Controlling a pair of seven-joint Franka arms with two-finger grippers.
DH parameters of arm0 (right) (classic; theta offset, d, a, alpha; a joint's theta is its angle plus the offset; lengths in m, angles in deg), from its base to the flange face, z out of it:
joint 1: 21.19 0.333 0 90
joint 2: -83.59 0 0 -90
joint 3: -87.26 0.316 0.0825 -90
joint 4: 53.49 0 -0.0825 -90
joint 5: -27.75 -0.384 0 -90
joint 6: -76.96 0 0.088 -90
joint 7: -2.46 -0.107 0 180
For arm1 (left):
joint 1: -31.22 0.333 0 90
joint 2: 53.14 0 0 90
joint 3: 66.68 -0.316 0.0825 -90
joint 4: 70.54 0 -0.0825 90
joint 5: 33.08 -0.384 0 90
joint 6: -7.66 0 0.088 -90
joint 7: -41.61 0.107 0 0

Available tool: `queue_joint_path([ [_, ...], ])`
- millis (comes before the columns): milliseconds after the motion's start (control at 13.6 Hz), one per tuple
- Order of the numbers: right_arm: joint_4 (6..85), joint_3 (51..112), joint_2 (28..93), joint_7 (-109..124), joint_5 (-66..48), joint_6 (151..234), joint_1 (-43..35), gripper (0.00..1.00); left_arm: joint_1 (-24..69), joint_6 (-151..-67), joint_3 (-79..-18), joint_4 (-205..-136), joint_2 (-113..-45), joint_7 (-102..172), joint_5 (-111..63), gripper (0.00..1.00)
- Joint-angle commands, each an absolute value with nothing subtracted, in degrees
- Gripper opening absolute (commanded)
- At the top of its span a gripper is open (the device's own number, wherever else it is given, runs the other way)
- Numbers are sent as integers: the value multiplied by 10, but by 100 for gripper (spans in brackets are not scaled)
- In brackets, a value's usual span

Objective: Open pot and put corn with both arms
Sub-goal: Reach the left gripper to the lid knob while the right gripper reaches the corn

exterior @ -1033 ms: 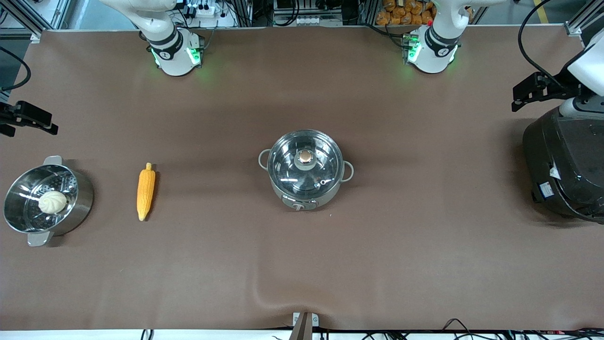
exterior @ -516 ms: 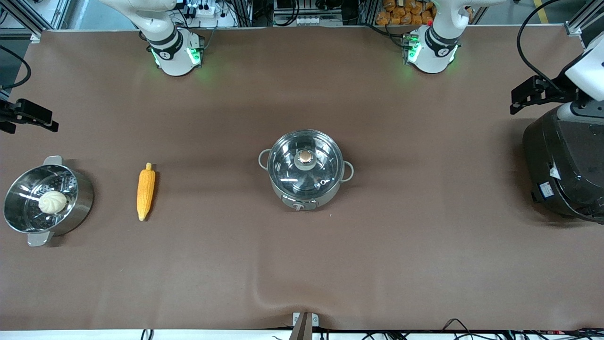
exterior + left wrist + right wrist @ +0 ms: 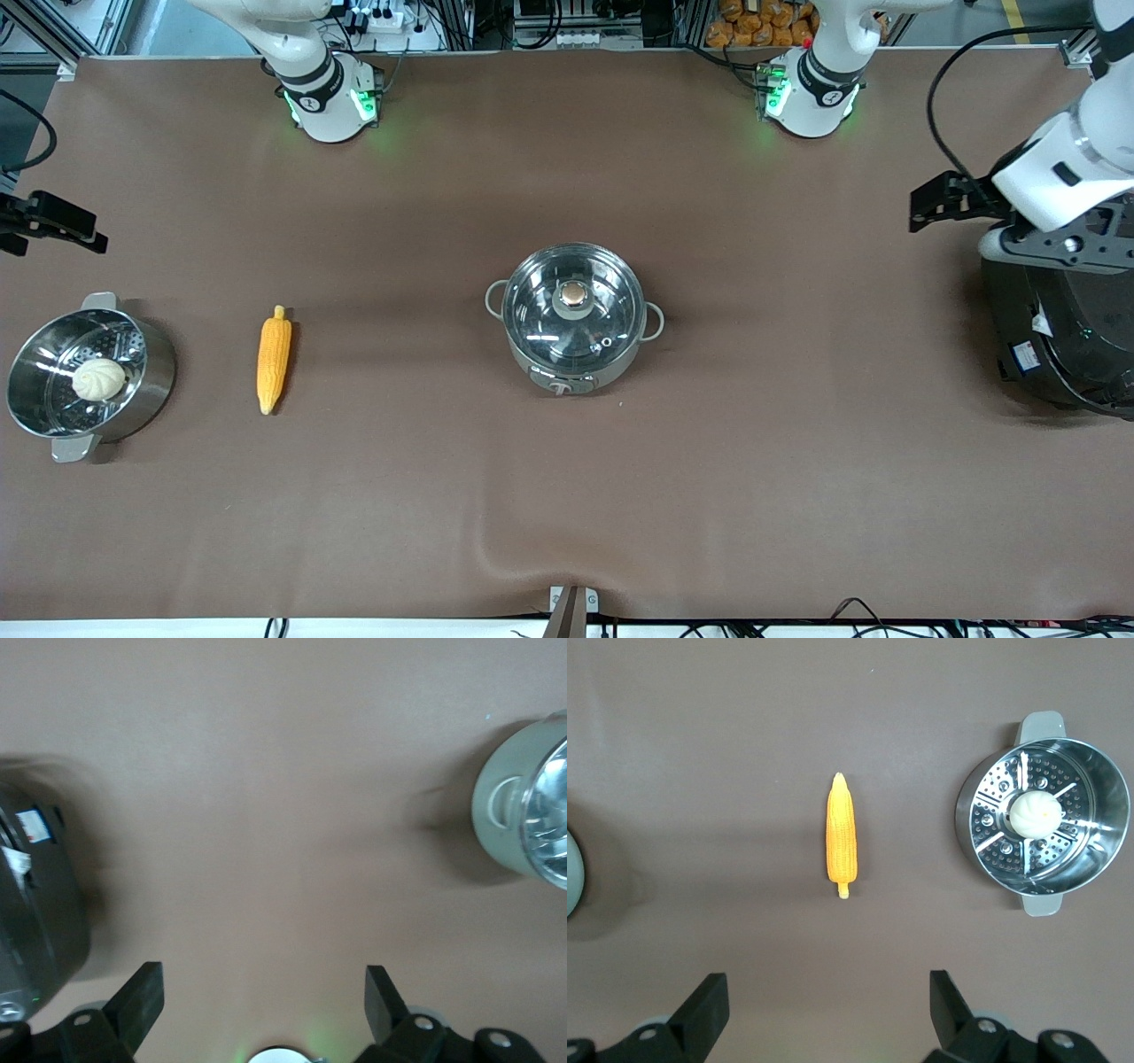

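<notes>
The steel pot (image 3: pixel 573 332) stands mid-table with its glass lid (image 3: pixel 611 310) on and a copper knob (image 3: pixel 574 293) on top. The corn (image 3: pixel 274 359) lies on the table between the pot and the right arm's end. My left gripper (image 3: pixel 264 992) is open and empty, up in the air over the bare table between the rice cooker (image 3: pixel 35 895) and the pot (image 3: pixel 532 806). Its hand (image 3: pixel 1054 190) shows above the rice cooker. My right gripper (image 3: pixel 828 1001) is open and empty, high over the table by the corn (image 3: pixel 842 837).
A steel steamer pot (image 3: pixel 151 381) holding a white bun (image 3: pixel 98 378) stands at the right arm's end, beside the corn; it also shows in the right wrist view (image 3: pixel 1099 771). A large black rice cooker (image 3: pixel 1063 328) stands at the left arm's end.
The left arm's hand has swung from the table's edge inward toward the pot, over the rice cooker. The right arm has hardly moved. Pot, lid and corn are where they were.
</notes>
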State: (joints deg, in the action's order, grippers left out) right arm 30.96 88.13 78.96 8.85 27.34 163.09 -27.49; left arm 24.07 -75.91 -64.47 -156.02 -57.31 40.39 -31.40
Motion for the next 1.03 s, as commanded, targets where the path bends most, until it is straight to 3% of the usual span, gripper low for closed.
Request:
queue_joint_path([
  [0, 387, 885, 805, 82, 270, 1700, -270, 100, 210, -771, -646, -1540, -595, 348, -304, 100],
  [295, 489, 886, 801, 84, 270, 1818, -269, 100, 154, -801, -646, -1532, -628, 254, -297, 100],
  [590, 597, 885, 769, 91, 300, 1950, -256, 100, 46, -907, -647, -1530, -706, 87, -298, 100],
  [959, 607, 885, 668, 91, 302, 2049, -253, 100, -59, -1024, -652, -1486, -814, -56, -304, 100],
])
